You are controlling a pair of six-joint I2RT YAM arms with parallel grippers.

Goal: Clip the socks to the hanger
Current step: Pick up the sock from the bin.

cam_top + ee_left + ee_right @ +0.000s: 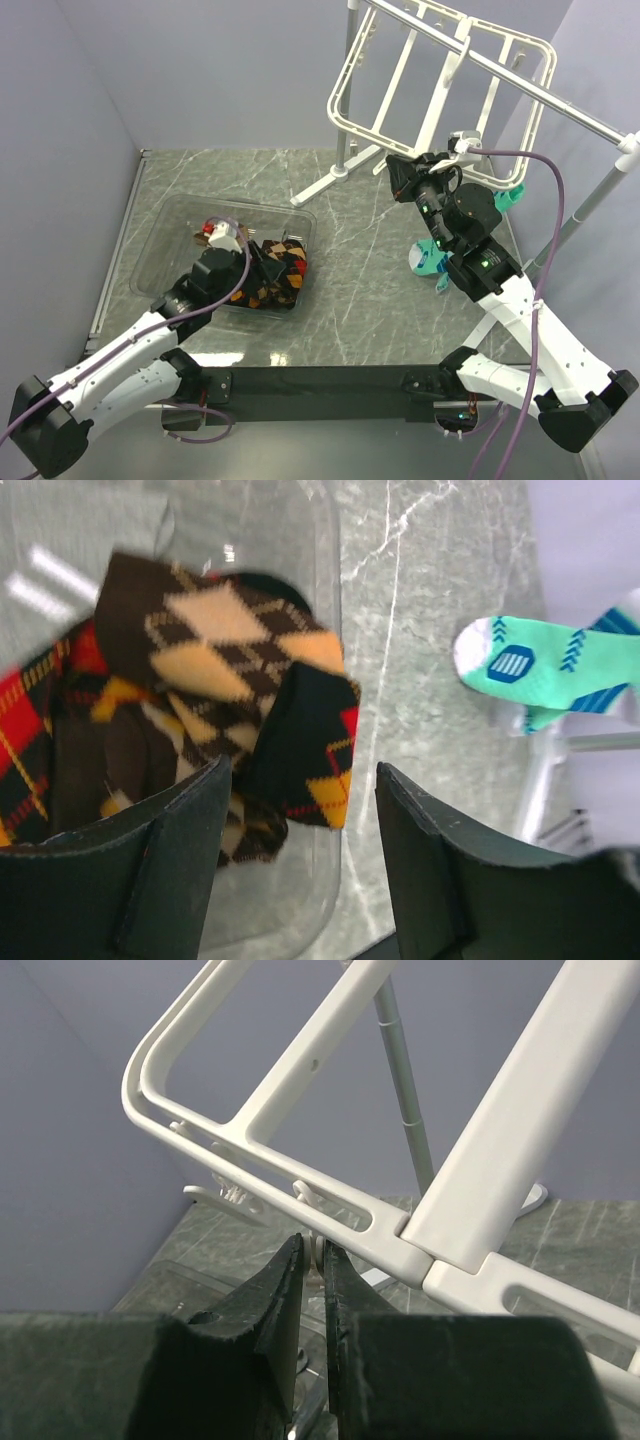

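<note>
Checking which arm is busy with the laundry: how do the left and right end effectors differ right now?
The left end effector is open, jaws wide apart; the right end effector is shut, jaws nearly touching. The left one hangs low over the argyle socks in the clear bin; the right one is raised, close to the rim of the hanger. Both have black fingers, and neither grips a sock.
</note>
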